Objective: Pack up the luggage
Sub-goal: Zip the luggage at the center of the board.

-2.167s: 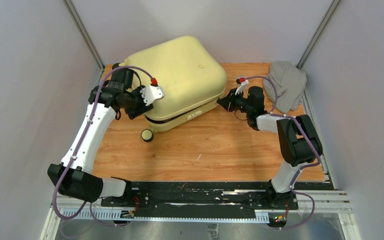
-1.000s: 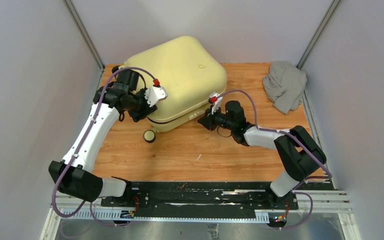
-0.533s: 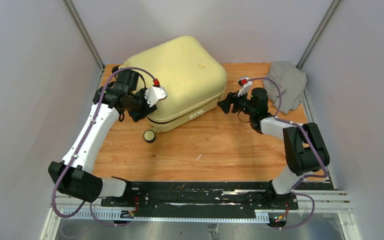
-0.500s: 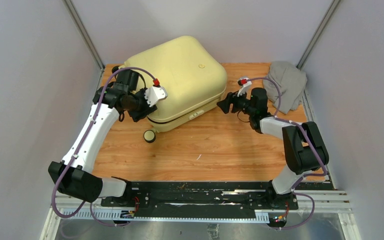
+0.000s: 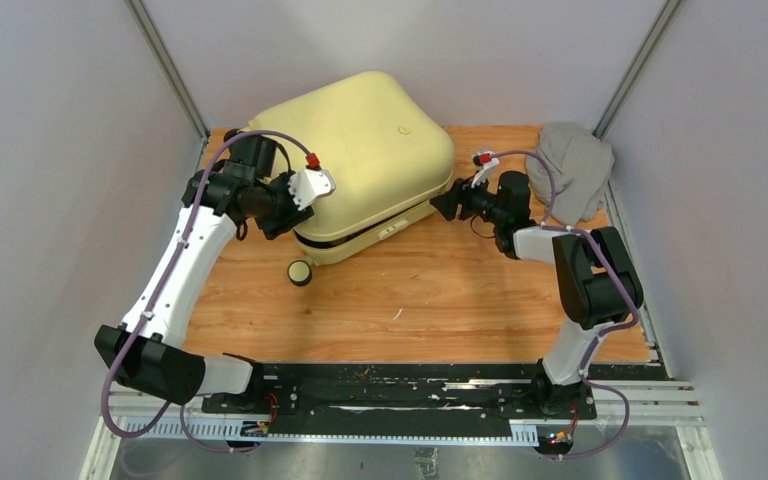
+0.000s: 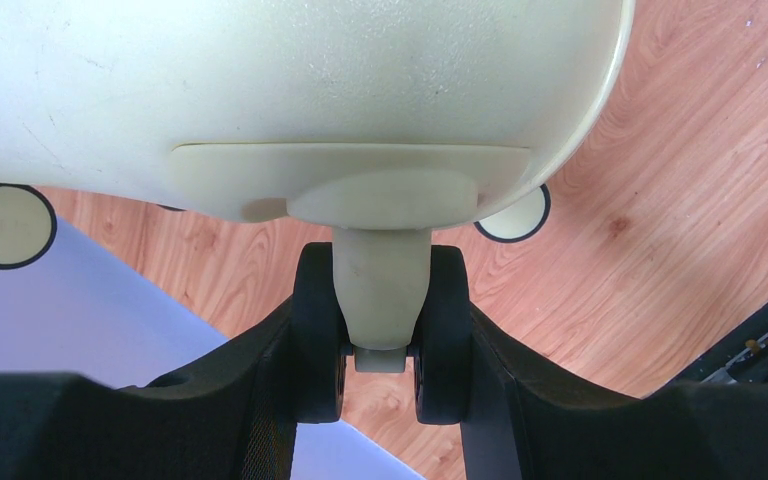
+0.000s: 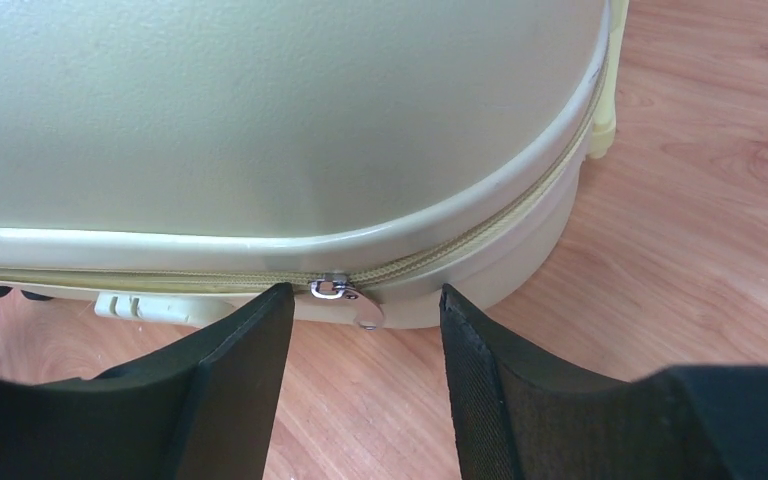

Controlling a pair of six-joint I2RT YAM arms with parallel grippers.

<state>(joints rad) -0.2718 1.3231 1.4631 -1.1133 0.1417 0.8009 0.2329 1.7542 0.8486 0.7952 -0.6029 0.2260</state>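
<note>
The pale yellow luggage (image 5: 360, 150) lies shut at the back of the wooden table, with a dark gap along its near-left seam. My left gripper (image 5: 295, 208) is at its left corner. In the left wrist view it (image 6: 382, 330) is shut on a caster (image 6: 380, 285), with a finger on each side of its pale stem. At the luggage's right corner my right gripper (image 5: 442, 204) stands open. In the right wrist view the silver zipper pull (image 7: 352, 298) hangs from the seam just beyond my right gripper (image 7: 363, 296), untouched.
A crumpled grey cloth (image 5: 572, 170) lies at the back right corner, behind the right arm. One luggage wheel (image 5: 300, 272) rests on the table near the front left corner of the case. Grey walls close in on both sides.
A second ago the right gripper was at the luggage's near side. It has swung back right to the case's right corner, where it stands open. The left arm keeps its grip.
</note>
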